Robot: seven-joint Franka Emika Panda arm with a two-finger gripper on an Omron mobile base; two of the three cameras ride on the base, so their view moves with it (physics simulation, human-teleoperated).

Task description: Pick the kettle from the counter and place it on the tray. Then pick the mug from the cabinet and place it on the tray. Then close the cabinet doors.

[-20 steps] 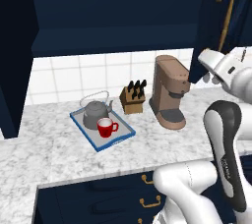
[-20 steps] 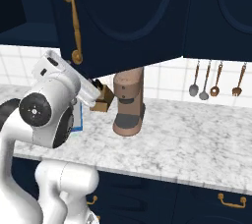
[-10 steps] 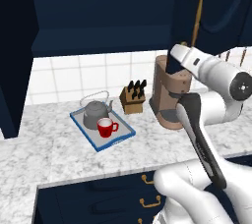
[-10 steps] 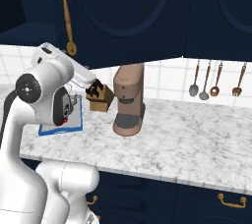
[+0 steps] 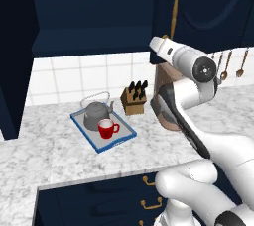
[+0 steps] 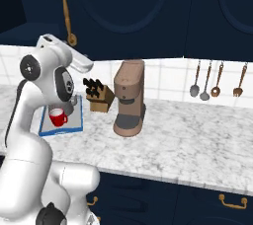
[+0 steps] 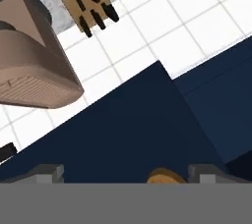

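Note:
The dark-grey kettle [image 5: 95, 113] and the red mug [image 5: 105, 129] both stand on the blue-rimmed tray [image 5: 120, 139] on the marbled counter [image 5: 49, 155]. Above them the cabinet [image 5: 89, 17] shows its dark inside. Its left door [image 5: 15, 61] stands wide open. The right door [image 5: 208, 7] is swung partway across, with its brass handle [image 5: 172, 7] just above my hand. My gripper [image 7: 128, 174] is open in front of that door's face, just above its lower edge, and the foot of the handle [image 7: 165, 176] shows between the fingertips [image 7: 47, 171]. In the right base view the mug [image 6: 58, 117] sits on the tray [image 6: 74, 125] behind my arm.
A brown coffee machine [image 5: 166, 106] and a wooden knife block [image 5: 134, 101] stand right of the tray, below my hand. Utensils [image 6: 215, 78] hang on the tiled wall further right. Navy drawers with brass handles [image 5: 149, 202] front the counter.
The right door has swung leftward towards shut, its handle moving left in the left base view. My hand swung left with it, and the jaws widened slightly.

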